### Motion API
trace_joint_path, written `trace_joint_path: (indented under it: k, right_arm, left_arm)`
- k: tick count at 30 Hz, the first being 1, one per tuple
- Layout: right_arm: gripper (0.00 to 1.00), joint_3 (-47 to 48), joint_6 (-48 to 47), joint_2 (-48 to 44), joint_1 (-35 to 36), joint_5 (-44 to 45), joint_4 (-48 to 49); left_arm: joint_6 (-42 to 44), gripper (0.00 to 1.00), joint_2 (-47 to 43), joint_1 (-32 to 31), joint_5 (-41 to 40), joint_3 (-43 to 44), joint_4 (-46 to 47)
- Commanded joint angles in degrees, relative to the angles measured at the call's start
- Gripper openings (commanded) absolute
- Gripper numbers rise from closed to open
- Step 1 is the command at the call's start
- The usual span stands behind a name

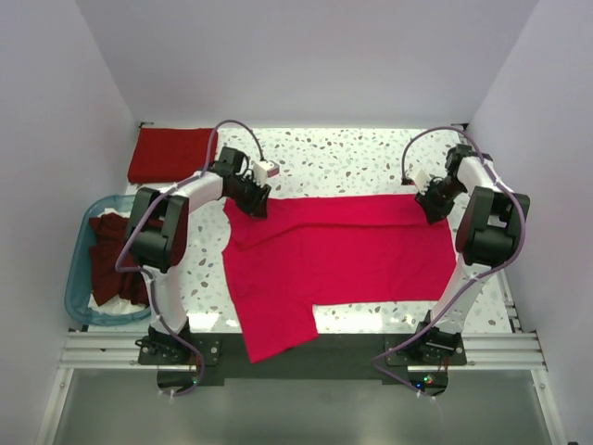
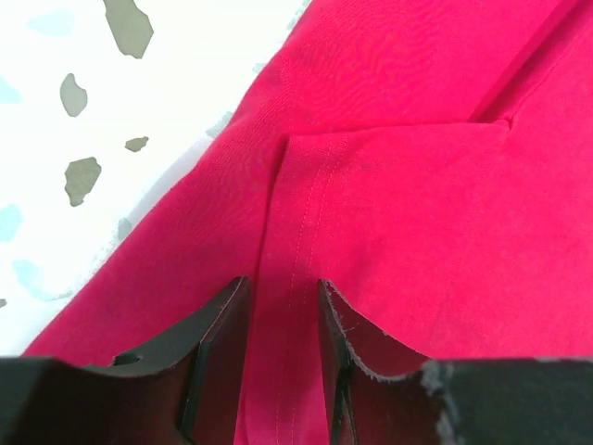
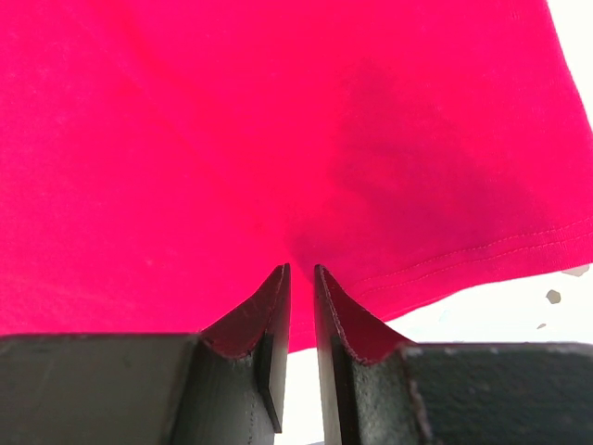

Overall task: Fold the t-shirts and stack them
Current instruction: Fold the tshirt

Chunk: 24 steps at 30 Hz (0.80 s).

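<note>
Between my two claws lies the shirt (image 1: pixel 343 250), bright crimson, spread flat on the table (image 1: pixel 352 162) with its body running from one claw across to the other. My left claw (image 1: pixel 258 206) is down on the shirt's far left corner. My right claw (image 1: pixel 434 209) is down on its far right corner. The two are well apart and about level with each other.

From the left wrist, the left claw (image 2: pixel 283 292) has its fingers (image 2: pixel 218 343) drawn close. A raised ridge of cloth fills the narrow gap between them, but it is not gripping the shirt yet. A stitched seam (image 2: pixel 306 241) runs straight down into that gap. Speckled white table shows off to the left of the fingers.

From the right wrist, the right claw (image 3: pixel 301 273) is closed tighter (only a sliver of gap), its tips pinching a small pucker of the cloth. The hem (image 3: pixel 482 255) runs off to the right of the tips, with bare table just on my side of it.

Back toward my bases from the left claw, a flap of the shirt reaches past the table's near edge.

Beyond my left claw and to its left, a folded shirt (image 1: pixel 170 154) of a darker red lies at the table's far left corner. Further left and nearer my bases, a blue tub (image 1: pixel 72 283) holds dark shirts (image 1: pixel 111 255) in a heap (how many I cannot tell).
</note>
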Motion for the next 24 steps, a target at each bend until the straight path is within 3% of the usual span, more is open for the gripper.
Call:
trace_joint_path:
  k: [1,6,16,24]
  right_arm:
    - [0.2,0.1,-0.8,-0.3,-0.2,-0.4,-0.8]
    - [0.2,0.5,-0.4,-0.2,-0.2,-0.5,-1.1]
    - [0.2,1.3,0.2,-0.3,-0.2,-1.3,-1.4]
    - [0.2,1.6,0.7,-1.3,-0.3,-2.7,-2.5]
  left_arm:
    - [-1.2,0.4,1.2,0.0,0.9,2.7,1.8]
    - [-1.1,0.34,0.1,-1.1,2.2,1.3,1.9]
    - [0.1,0.0,-5.5,-2.0,8.2,-1.7,1.8]
    - [1.3,0.0,-9.9,-5.4,11.9,-8.1,-0.2]
